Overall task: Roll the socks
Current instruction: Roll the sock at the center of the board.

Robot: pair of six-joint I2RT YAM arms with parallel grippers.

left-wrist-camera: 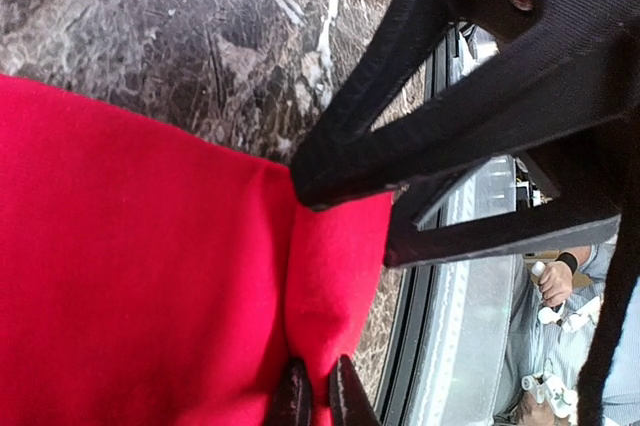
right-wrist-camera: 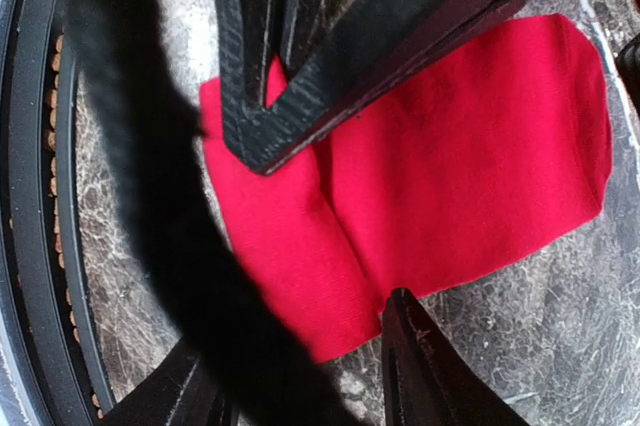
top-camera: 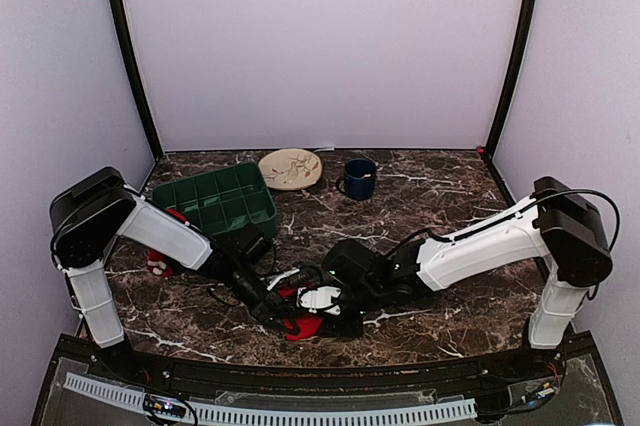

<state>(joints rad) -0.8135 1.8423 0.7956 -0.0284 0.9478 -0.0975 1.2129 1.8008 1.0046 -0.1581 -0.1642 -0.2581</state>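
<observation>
the roll seems just beginning: left gripper [top-camera: 283, 316] pinches the bright red fabric sock [right-wrist-camera: 470, 166] at its edge, right gripper [right-wrist-camera: 335, 231] spread over the fold; next, probably tuck it tighter.

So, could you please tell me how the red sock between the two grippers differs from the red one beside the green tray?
The near sock lies spread mostly flat by the front edge of the table; the left sock sits as a small bundle beside the green tray. The left gripper pinches the near sock and the right gripper stands open over it; no gripper is at the left sock. Both are bright red.
</observation>
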